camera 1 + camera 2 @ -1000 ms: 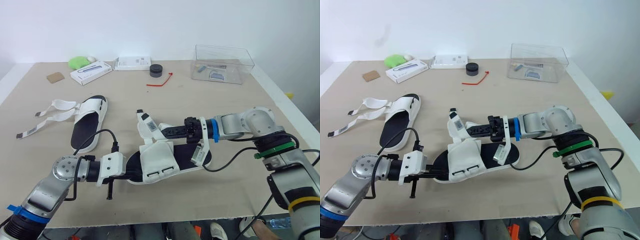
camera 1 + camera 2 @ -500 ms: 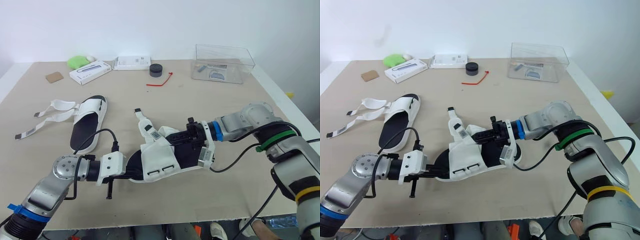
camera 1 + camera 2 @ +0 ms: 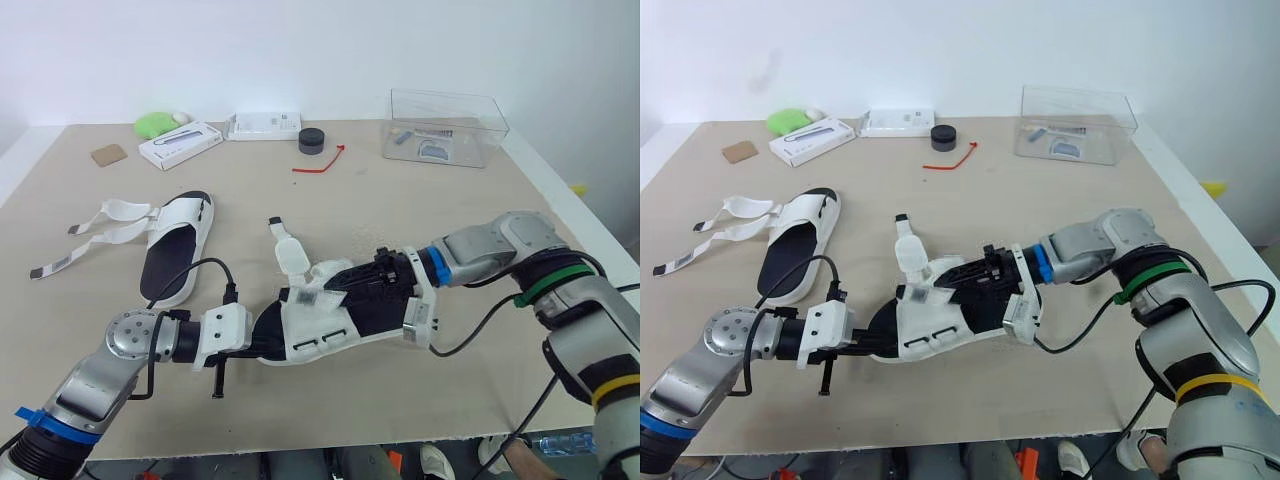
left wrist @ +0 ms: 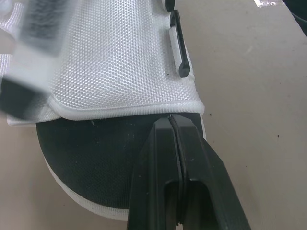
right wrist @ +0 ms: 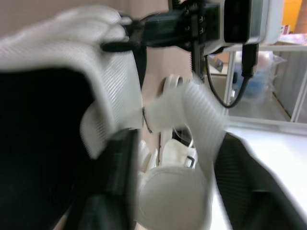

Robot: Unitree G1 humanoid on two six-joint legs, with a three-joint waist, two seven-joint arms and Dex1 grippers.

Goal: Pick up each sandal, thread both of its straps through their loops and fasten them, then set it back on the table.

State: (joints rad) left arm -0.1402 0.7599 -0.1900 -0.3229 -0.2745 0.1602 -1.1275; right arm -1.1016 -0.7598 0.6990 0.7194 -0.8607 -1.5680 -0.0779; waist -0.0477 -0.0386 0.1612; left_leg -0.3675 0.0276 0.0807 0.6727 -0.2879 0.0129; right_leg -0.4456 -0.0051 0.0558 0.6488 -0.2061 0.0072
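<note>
Sandals are the job, and the near sandal is the one I am working on. It lies in the middle of the table, right in front of me, with its black inside facing up and its white top flap over it.

My left gripper is shut, with its tips resting on the black insole at one end, just under the edge of the flap. I think it holds there so the shoe cannot slide or turn while the other hand works on the strap.

My right gripper reaches in from the other end, low over the sole. Its two fingers stand partly apart with a white strap between them. I cannot tell if they press on it.

The strap sticks up from the far side of the flap. Its dark tip is in the air, not in any loop that I can see. A black loop sits on the flap near my left gripper, and it looks empty. So I judge that threading is the step now, and nothing is fastened yet.

Next the strap tip must be aimed at that thin slot. It is a small target, and the strap is floppy and may bend away.

The other sandal lies well apart on my left, flat on the table. Both its long straps are spread out loose, so it has not had its turn.
</note>
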